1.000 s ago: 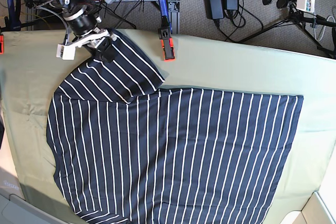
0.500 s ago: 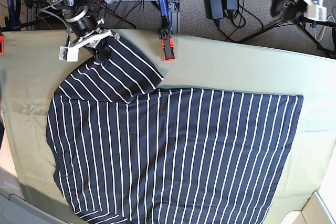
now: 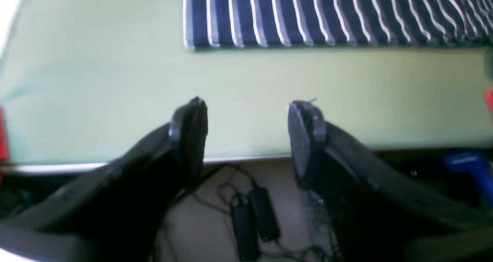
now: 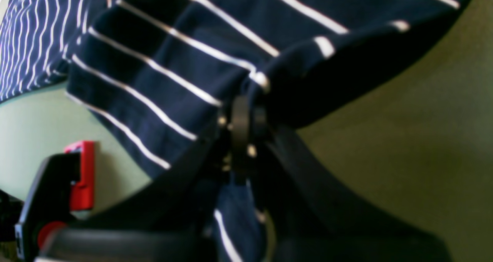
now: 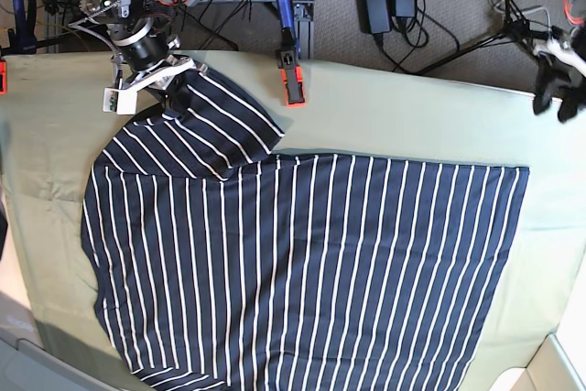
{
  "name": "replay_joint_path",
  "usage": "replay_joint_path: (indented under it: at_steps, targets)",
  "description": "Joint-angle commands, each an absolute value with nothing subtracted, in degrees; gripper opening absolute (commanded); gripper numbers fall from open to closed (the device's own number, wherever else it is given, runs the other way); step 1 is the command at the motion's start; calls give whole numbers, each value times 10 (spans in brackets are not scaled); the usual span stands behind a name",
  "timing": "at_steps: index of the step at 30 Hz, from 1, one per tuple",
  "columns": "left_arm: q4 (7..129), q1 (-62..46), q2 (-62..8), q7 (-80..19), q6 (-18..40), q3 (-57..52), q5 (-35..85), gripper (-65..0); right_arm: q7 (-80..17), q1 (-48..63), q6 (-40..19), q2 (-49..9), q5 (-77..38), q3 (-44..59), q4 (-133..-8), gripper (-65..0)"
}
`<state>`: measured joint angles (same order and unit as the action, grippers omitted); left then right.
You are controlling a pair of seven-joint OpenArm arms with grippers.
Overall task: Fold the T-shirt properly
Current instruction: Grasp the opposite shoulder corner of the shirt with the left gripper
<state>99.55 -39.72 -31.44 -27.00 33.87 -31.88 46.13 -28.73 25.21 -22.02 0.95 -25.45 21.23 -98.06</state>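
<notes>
Gripper on the left arm [image 3: 246, 129] stands with its jaws spread wide and nothing between them, as its own wrist view shows. Its two dark fingers [image 3: 188, 135] frame a strip of the olive-green cloth [image 3: 96, 81] that covers the surface, and beyond them lies the straight edge of the T-shirt [image 3: 327, 15], flat on the cloth and well apart from the fingertips. Below the surface's edge the floor shows, with black power bricks [image 3: 254, 219] and loose cables.

From the right wrist view, the right gripper [image 4: 240, 127] is pinched tight on a bunched fold of the T-shirt's [image 4: 185, 61] navy fabric — the white stripes wrap over the top of the closed jaws and a tongue of cloth hangs down between the fingers. A red-and-black clamp [image 4: 73, 177] sits at the lower left, just beside the lifted fabric.

In the base view the T-shirt [image 5: 311, 263] spreads across most of the surface, stripes running top to bottom, with one sleeve reaching up towards the far left corner. The right gripper [image 5: 169, 80] holds that sleeve's end near the surface's far edge. The left gripper [image 5: 560, 98] hovers at the far right edge, apart from the shirt. The clamp [image 5: 292, 75] grips the far edge between them — near the sleeve.
</notes>
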Motion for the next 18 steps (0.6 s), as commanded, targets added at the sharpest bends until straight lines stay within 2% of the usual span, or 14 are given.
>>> replay_joint_path:
  at_steps: [1,9,18]
  targets:
    - [979,-384,-330,-260,343,-318,470,-282,-283,254,-221,8,-257,213,-988,-650]
    - [802,-248,-362,-275,344,-254,505,-282,-283,251,-221,8,-257,213,-988,-650]
    - [717,-129,-361,-290,357,-171,525,-282,-283,251,-221,8,-252,213,-988,-650]
